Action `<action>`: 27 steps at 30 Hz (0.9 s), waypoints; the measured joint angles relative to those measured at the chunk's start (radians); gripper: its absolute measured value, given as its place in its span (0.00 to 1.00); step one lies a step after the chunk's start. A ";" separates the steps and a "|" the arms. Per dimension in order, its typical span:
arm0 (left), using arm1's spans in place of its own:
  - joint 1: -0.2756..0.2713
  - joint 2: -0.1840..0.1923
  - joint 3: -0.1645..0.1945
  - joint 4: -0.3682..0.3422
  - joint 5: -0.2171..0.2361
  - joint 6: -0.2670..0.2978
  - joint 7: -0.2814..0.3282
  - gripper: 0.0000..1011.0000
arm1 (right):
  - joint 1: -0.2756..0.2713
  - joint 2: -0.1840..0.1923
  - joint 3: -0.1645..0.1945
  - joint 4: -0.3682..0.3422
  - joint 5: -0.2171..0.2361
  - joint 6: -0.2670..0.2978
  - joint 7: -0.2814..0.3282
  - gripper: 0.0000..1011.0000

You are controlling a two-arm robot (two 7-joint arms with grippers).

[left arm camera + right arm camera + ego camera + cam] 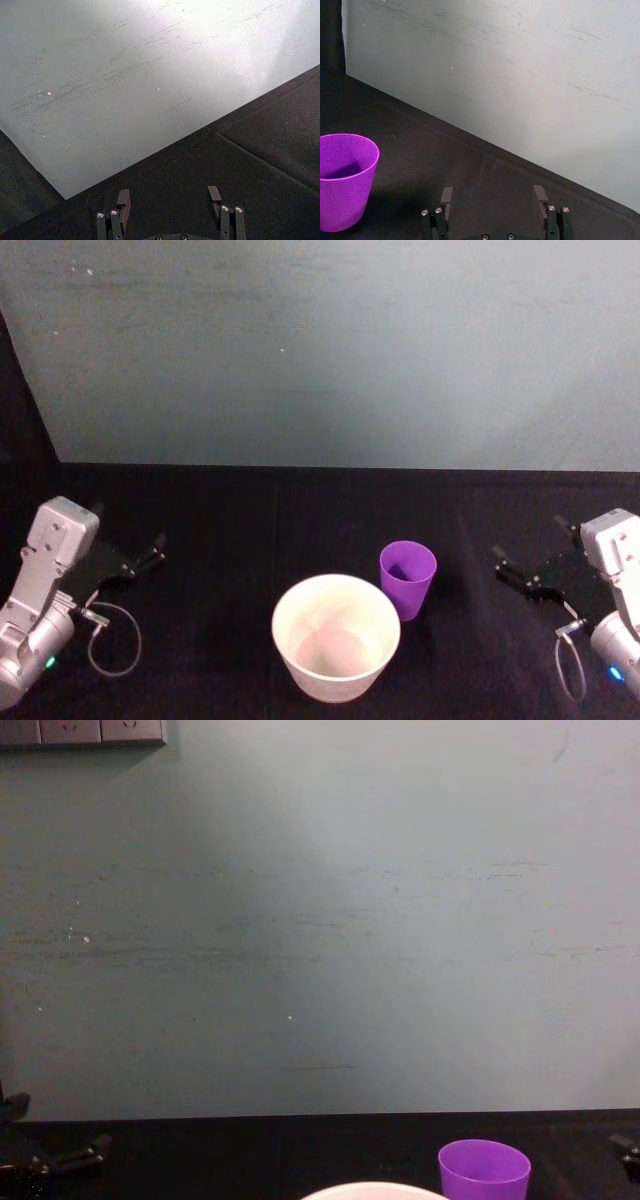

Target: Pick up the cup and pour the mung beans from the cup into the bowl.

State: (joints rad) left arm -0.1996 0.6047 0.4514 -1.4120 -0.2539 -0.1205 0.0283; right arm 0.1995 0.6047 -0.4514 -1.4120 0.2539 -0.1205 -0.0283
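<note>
The purple cup (408, 578) stands upright on the black table, just right of and behind the bowl (330, 680). Its inside is in shadow, so the mung beans are hidden. The bowl is wide and pale, and its pinkish bottom looks bare. My right gripper (530, 540) is open, low over the table, a short way right of the cup. In the right wrist view the cup (345, 180) stands off to the side of that gripper (493, 194). My left gripper (128, 525) is open at the far left, over bare cloth (169, 196). The chest view catches the cup (484, 1172) and the bowl's rim (375, 1190).
A grey-green wall (330, 350) rises behind the black table. A thin cable loop (115, 640) hangs by the left wrist. Bare black cloth lies between each gripper and the two vessels.
</note>
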 joint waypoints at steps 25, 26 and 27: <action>0.000 0.000 0.000 0.000 0.000 0.000 0.000 0.99 | 0.000 0.000 0.000 0.000 0.000 0.000 0.000 0.99; 0.000 0.000 0.000 0.000 0.000 0.000 0.000 0.99 | 0.000 0.000 0.000 0.000 0.000 0.000 0.000 0.99; 0.000 0.000 0.000 0.000 0.000 0.000 0.000 0.99 | 0.000 0.000 0.000 0.000 0.000 0.000 0.000 0.99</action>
State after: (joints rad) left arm -0.1995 0.6047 0.4514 -1.4120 -0.2539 -0.1205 0.0283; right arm 0.1995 0.6047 -0.4513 -1.4120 0.2539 -0.1205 -0.0283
